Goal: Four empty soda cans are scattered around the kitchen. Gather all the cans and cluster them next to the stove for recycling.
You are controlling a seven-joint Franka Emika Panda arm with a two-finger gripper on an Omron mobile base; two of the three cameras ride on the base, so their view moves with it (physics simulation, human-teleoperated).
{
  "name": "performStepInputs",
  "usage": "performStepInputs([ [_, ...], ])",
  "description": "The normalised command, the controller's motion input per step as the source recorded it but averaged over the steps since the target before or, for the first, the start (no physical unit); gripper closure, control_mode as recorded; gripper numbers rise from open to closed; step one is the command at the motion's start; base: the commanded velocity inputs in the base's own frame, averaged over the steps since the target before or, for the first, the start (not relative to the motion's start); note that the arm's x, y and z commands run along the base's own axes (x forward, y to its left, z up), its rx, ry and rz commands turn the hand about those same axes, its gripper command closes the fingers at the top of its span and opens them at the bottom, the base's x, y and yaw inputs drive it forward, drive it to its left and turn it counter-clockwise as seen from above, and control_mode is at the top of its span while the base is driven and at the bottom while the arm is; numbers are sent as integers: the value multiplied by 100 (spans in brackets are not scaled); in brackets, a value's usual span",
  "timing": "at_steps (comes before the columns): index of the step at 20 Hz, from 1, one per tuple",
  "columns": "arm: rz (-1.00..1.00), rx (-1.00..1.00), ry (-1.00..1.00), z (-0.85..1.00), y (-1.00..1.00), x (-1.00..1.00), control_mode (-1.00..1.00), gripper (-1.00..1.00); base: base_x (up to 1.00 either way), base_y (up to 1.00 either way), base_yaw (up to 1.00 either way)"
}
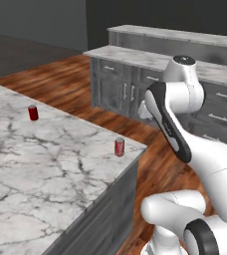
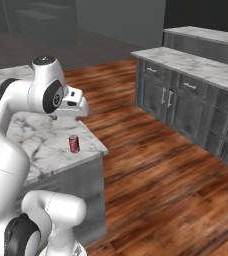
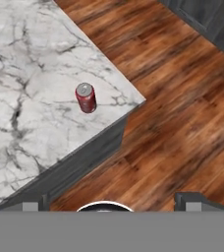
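From my seat, the arm rises from the base at the near edge, folds up through a dark elbow band, and carries its wrist high over the near corner of the marble island (image 1: 46, 169). The gripper (image 3: 112, 205) looks steeply down from there; its two dark finger tips sit far apart at the bottom of the hand view, so the jaws are spread wide with nothing between them.

Below the hand, one soda can (image 3: 86, 97) stands upright on the marble, close to the island's corner and a little in from both edges. Further along the same top, toward the far left, a second red can (image 1: 33, 112) stands upright, well apart from the first.

The island has a white, grey-veined top on dark grey sides. To its right runs a reddish wood plank floor (image 2: 166, 175). Across the floor stands a run of grey cabinets (image 2: 186, 107) with bar handles under a pale stone counter, and behind that what looks like a second, higher counter, though it is dim there.
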Motion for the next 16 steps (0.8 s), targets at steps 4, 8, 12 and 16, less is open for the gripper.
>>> performStepInputs([
  [4,6,0,3,0,22,21,-100,-100,0,0,0],
  [8,10,6,0,0,17,16,-100,-100,0,0,0],
  [12,16,7,0,-5,14,19,-100,-100,0,0,0],
  [16,13,10,0,-12,16,22,-100,-100,0,0,0],
])
